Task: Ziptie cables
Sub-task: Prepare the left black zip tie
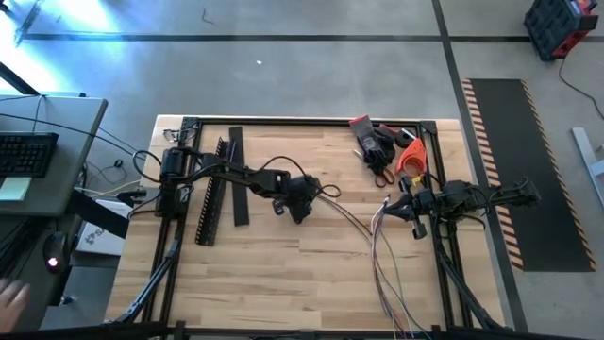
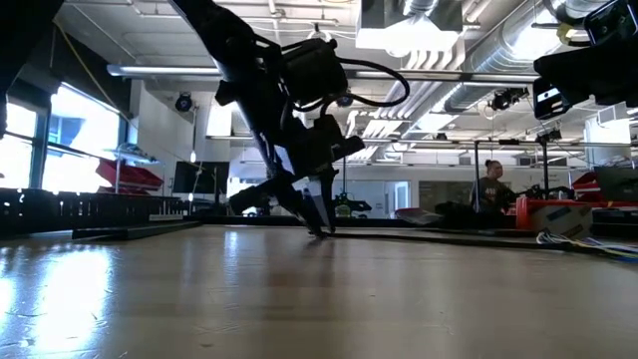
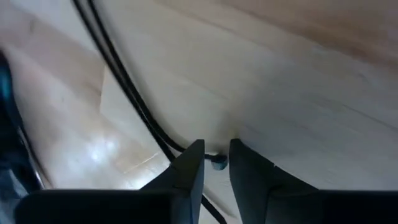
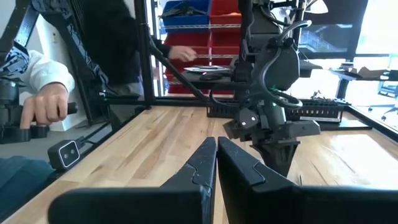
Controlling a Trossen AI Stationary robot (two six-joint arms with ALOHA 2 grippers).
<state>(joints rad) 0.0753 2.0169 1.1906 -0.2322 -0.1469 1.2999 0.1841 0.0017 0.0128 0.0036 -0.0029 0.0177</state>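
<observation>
Left gripper [image 3: 216, 163]: mid-table, tips down on the wood, fingers narrowly apart astride a thin dark cable [image 3: 124, 87]; whether clamped, cannot tell. The cable's long axis runs rightward to the cables [image 1: 382, 255], slack multicoloured strands fanned at near right. Right gripper [image 4: 216, 149]: fingers together, empty, beside that bunch.

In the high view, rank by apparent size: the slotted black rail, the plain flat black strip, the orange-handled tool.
1. Long comb-slotted black rail, largest.
2. Plain flat black strip, similar length but narrower.
3. Orange-handled tool, clearly smallest.
</observation>
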